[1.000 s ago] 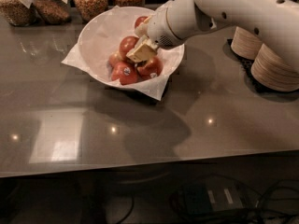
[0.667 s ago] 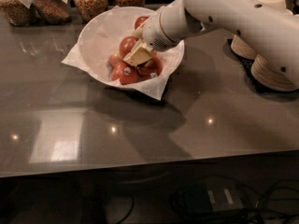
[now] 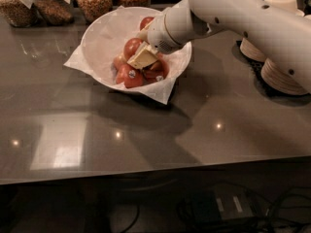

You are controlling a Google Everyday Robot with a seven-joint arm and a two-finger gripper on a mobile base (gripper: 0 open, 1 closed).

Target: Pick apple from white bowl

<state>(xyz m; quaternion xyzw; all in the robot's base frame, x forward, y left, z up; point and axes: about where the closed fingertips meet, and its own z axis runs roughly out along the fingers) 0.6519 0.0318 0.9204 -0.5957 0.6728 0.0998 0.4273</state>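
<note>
The white bowl (image 3: 104, 38), lined with crinkled white paper, stands at the back of the dark counter. It holds several apples. The glossy red apple (image 3: 131, 47) with no sticker lies near the bowl's middle. Two red apples with white stickers (image 3: 128, 76) (image 3: 156, 74) lie toward the front, a paler apple (image 3: 118, 61) at the left, and another red one (image 3: 146, 22) at the back. My gripper (image 3: 143, 57) reaches into the bowl from the right and rests among the apples, touching the right side of the glossy red apple.
Glass jars of dry food (image 3: 95, 0) line the counter's back edge behind the bowl. Stacks of beige paper bowls (image 3: 284, 76) stand at the right on a dark mat. My white arm (image 3: 243, 13) crosses above the counter's back right. Cables lie on the floor below.
My arm's upper part has swung left, closer over the bowl. The gripper has dipped slightly lower among the apples. The apples have not visibly moved.
</note>
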